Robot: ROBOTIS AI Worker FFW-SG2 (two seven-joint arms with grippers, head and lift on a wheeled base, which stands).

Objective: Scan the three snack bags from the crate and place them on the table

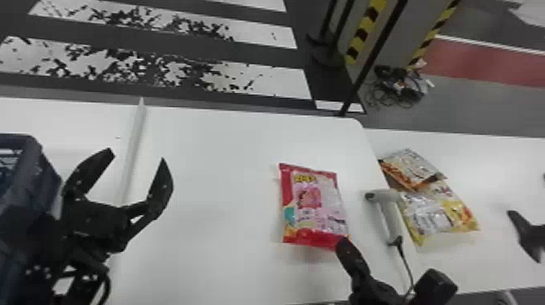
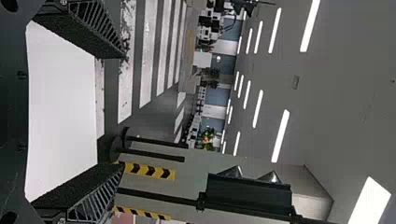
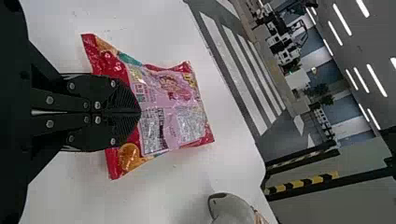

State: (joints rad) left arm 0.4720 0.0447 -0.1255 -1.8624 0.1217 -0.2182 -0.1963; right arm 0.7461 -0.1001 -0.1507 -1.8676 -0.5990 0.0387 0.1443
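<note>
Probably light, slick and crushable, the red-and-pink snack bag (image 1: 320,202) is best pinched by its end seal (image 1: 310,238), left gripper (image 1: 136,154) spread, right gripper's (image 3: 140,112) jaws pressed together.

Striped floor (image 1: 259,79) beyond the white table (image 1: 211,162).

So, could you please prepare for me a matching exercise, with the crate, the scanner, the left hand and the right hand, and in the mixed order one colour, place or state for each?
1. crate
2. scanner
3. left hand
4. right hand

A. fingers together
B. dark blue
C. between the red bag and the yellow bag
D. fingers apart

Right pairs: 1-B, 2-C, 3-D, 4-A
</note>
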